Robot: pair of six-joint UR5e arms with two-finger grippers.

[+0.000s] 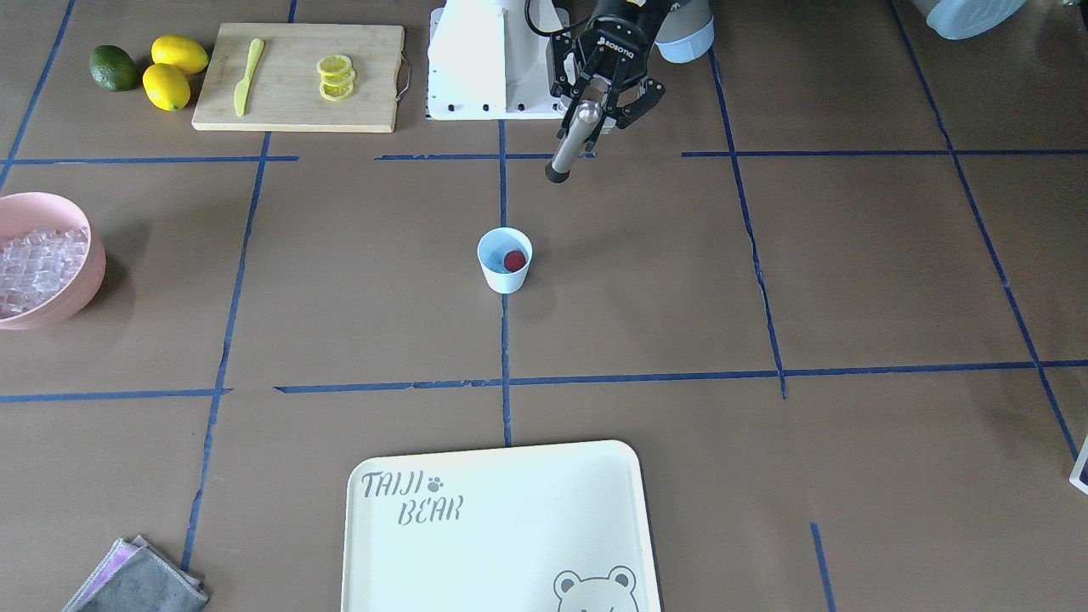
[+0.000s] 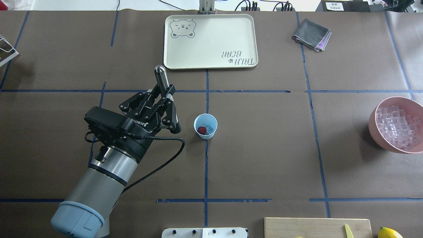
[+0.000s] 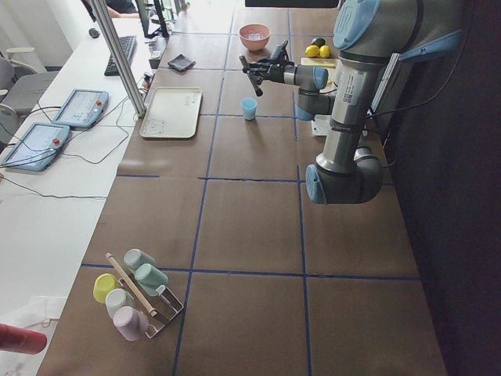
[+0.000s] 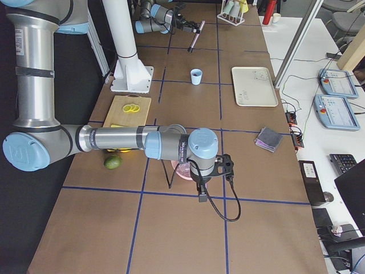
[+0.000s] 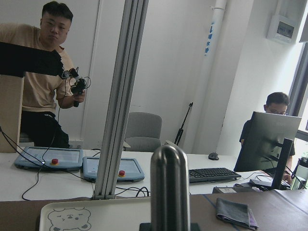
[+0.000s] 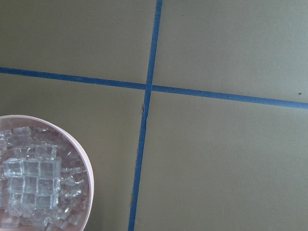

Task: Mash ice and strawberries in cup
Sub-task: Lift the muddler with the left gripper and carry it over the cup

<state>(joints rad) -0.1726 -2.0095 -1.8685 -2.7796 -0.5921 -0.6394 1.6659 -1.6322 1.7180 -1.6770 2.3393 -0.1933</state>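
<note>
While the right gripper near the bowl is wide open, the left gripper, marked ROBOTIQ, clamps a steel muddler slanting forward toward the TAIJI BEAR tray, beside the mid-table cup holding strawberry and ice.

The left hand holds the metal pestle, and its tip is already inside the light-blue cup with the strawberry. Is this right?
Not quite. The left hand does hold the metal pestle, but its tip is not inside the light-blue cup: the overhead exterior view shows the pestle off to the side, apart from the cup. The strawberry is in the cup.
</note>
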